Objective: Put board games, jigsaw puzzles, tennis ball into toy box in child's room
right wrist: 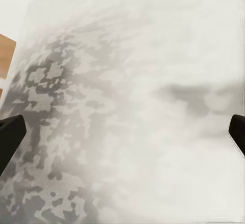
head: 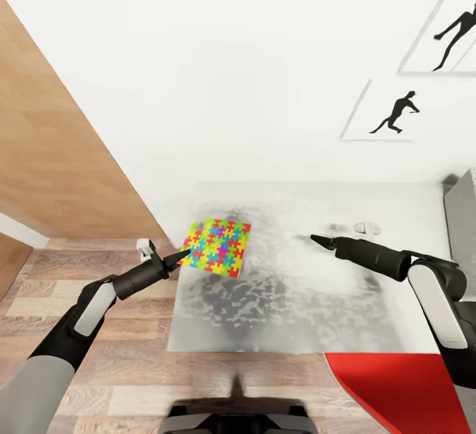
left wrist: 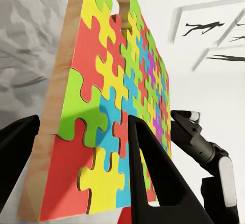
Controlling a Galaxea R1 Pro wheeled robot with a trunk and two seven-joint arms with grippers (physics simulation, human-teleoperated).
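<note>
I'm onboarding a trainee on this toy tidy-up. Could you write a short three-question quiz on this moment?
1. True or false: the left end effector grips the thin multicoloured jigsaw puzzle board.
2. The right end effector is: A) open and holding nothing, B) clamped on a ball, C) gripping a card box.
3. Fill in: the puzzle board is held above the pale grey ___.

Key: 1 true; 2 A; 3 table.

Pale grey table (head: pixel 370 328), mottled sheen; red surface just off near corner.
</note>
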